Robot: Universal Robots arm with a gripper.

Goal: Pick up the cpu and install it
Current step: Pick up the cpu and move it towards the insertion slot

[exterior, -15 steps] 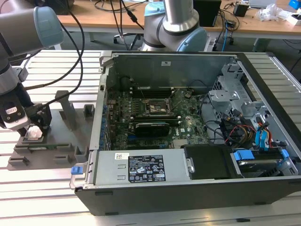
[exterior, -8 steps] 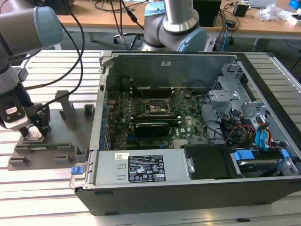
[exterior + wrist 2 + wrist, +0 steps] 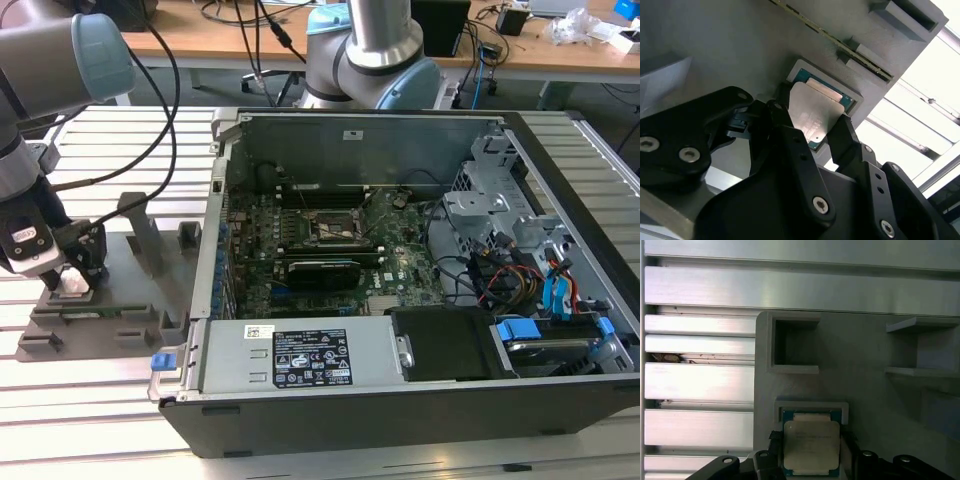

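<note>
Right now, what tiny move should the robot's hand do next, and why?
Probably a gentle squeeze on the cpu. The hand straddles it while it lies flat in its pocket in the grey tray, and I can't tell whether it is gripped yet.

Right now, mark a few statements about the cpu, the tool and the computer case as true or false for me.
1. The cpu lies in a recess of the grey tray. True.
2. The computer case lies open, motherboard showing. True.
3. The tool hovers over the motherboard. False: it is at the tray, at the exterior view's left of the case.
4. The tray sits inside the case. False: it sits outside, on the slatted table.
</note>
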